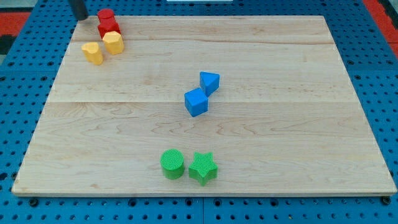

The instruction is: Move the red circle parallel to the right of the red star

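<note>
Two red blocks touch each other at the board's top left corner. The upper one [106, 14] looks rounded, like the red circle. The lower one [108, 27] looks like the red star, though its shape is hard to make out. My tip [80, 18] shows as a dark rod end at the view's top left. It is just to the left of the red blocks and apart from them.
A yellow hexagon [113, 42] sits directly below the red blocks, with another yellow block [92, 53] to its lower left. A blue triangle [209, 81] and a blue cube [196, 102] sit mid-board. A green circle [172, 163] and a green star [203, 168] are near the bottom edge.
</note>
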Robot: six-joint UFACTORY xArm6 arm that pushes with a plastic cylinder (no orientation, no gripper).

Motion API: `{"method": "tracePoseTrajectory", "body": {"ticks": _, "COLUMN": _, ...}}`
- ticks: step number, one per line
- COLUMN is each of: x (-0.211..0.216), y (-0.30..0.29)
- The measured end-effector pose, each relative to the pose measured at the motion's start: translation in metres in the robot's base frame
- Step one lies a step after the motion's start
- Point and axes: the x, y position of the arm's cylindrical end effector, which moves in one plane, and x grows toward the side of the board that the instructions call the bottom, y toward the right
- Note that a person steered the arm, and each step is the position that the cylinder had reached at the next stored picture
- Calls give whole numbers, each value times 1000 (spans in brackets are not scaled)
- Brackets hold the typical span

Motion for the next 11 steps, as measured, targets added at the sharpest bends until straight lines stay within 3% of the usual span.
{"method": "tracePoseTrajectory", "body": {"ticks": 1, "x": 0, "y": 138}}
{"method": "tracePoseTrajectory", "body": {"ticks": 2, "x": 17, "y": 179}}
{"method": "tracePoseTrajectory", "body": {"ticks": 3, "x": 0, "y": 183}}
{"method": "tracePoseTrajectory", "body": {"ticks": 4, "x": 3, "y": 231}}
{"method": "tracePoseTrajectory", "body": {"ticks": 5, "x": 61, "y": 225}}
{"method": "tracePoseTrajectory", "body": {"ticks": 7, "x": 40, "y": 271}}
{"method": "tracePoseTrajectory", "body": {"ticks": 8, "x": 78, "y": 344}}
{"method": "tracePoseTrajectory", "body": {"ticks": 9, "x": 110, "y": 257}}
{"method": "tracePoseTrajectory", "body": {"ticks": 11, "x": 67, "y": 293}}
